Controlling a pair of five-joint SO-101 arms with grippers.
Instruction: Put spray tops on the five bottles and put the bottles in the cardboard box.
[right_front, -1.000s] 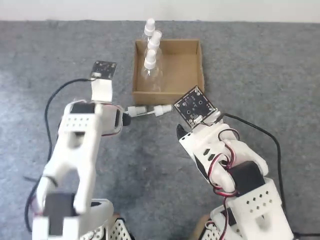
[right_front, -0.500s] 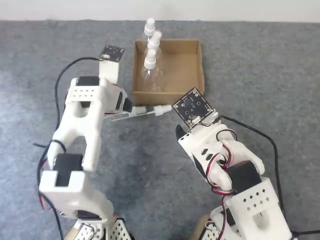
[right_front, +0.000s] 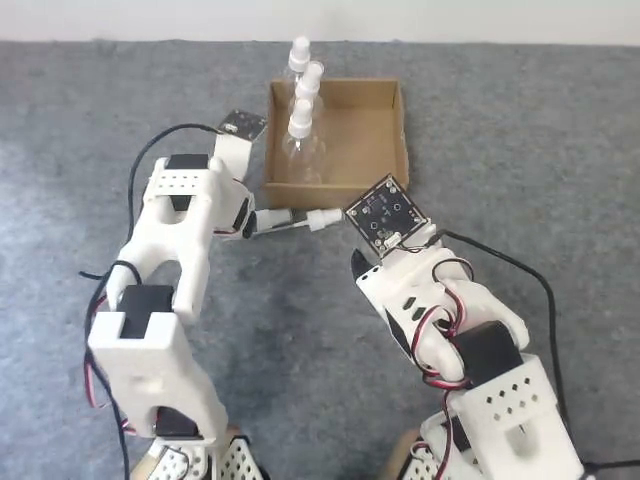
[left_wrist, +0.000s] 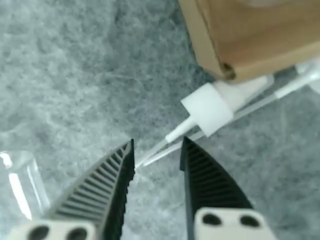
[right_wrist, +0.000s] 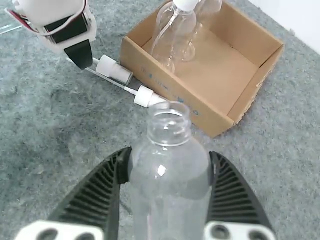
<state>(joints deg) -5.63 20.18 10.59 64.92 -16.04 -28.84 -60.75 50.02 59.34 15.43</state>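
Two white spray tops (right_front: 272, 220) (right_front: 322, 219) lie on the grey mat just in front of the cardboard box (right_front: 402, 130). My left gripper (left_wrist: 157, 150) is open, its fingers either side of the thin tube and nozzle of one spray top (left_wrist: 207, 107). It also appears beside the tops (right_wrist: 112, 67) as the left gripper (right_wrist: 82, 55). My right gripper (right_wrist: 169, 160) is shut on a clear bottle (right_wrist: 170, 175) with an uncapped neck, held upright in front of the box. Three capped bottles (right_front: 300, 125) stand along the box's left side.
Another clear bottle (left_wrist: 20, 185) shows at the edge of the left wrist view, close to the left gripper. The right half of the box floor (right_wrist: 220, 65) is bare. Cables trail from both arms over the grey mat (right_front: 520, 120).
My left arm has lowered and turned its gripper beside the spray tops by the box. The right arm and its bottle have hardly moved.
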